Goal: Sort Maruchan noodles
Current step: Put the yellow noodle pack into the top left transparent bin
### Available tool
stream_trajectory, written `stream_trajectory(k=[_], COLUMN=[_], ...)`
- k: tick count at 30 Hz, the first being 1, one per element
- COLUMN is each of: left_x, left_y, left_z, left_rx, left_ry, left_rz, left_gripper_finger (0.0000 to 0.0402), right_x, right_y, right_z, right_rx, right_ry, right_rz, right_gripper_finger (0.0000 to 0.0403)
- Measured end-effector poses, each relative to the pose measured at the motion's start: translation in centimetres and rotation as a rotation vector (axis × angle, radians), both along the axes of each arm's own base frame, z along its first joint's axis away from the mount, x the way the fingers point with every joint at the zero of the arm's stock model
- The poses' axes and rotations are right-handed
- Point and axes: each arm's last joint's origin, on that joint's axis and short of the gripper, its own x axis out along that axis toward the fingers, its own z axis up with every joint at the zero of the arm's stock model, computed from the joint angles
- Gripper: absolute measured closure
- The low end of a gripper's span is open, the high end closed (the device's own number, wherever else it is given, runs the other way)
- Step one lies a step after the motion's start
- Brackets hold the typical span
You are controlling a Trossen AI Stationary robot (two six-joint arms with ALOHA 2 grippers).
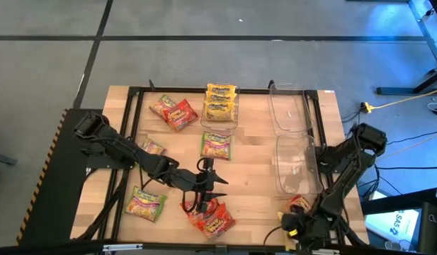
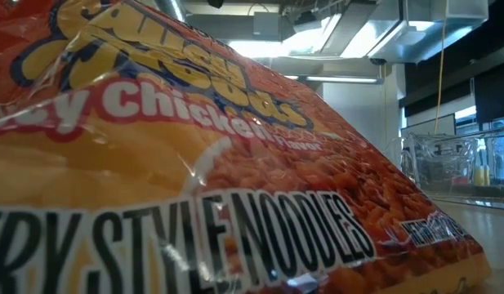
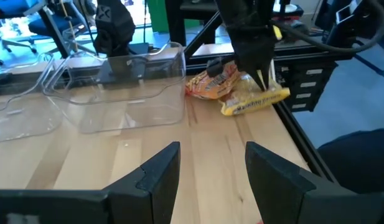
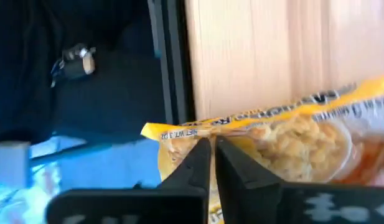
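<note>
Right claw (image 4: 212,163), low at the lower right of the high view, has its fingers pressed together, pinching the edge of a yellow packet (image 4: 291,134) that lies at the surface's right corner beside a red-orange packet (image 1: 299,204). Left claw (image 1: 207,190) sits at the lower middle of the high view with its fingers spread, holding nothing, just above a red-orange pair (image 1: 212,218) of noodle packets. Going from largest down: the wooden surface (image 1: 253,170) fills the middle of the high view, framed in black. Two clear bins (image 1: 292,138) stand one behind the other along its right side, both without packets. Yellow packets (image 1: 221,101) are stacked at the top middle, one red-orange packet and one green-edged packet lie at the upper left, one light green packet (image 1: 215,145) lies in the centre, another green packet (image 1: 146,203) at the lower left, and a small packet (image 1: 153,147) lies partly under the left arm. In the low view a red-orange noodle packet (image 2: 194,180) fills most of the frame.
</note>
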Motion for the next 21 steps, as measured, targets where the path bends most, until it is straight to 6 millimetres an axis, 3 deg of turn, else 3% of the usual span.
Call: stream_trajectory(k=[11,17,21], left_x=[0.0,0.0,0.0], left_y=[0.1,0.1,0.1], left_z=[0.0,0.0,0.0], left_rx=[0.002,0.002,0.002], left_ry=[0.002,0.002,0.002], left_rz=[0.002,0.003,0.003], left_gripper_finger=[0.0227,0.0227,0.0227], right_x=[5.4,8.4,9.3], right_y=[-3.6,-6.6,-8.1], right_z=[-1.9,-1.7,-0.8], right_rx=[-0.363,-0.551,-0.591], right_ry=[-0.274,-0.366,-0.38], right_rz=[-0.004,-0.055,-0.022], right_gripper_finger=[0.0395,0.0395,0.0395])
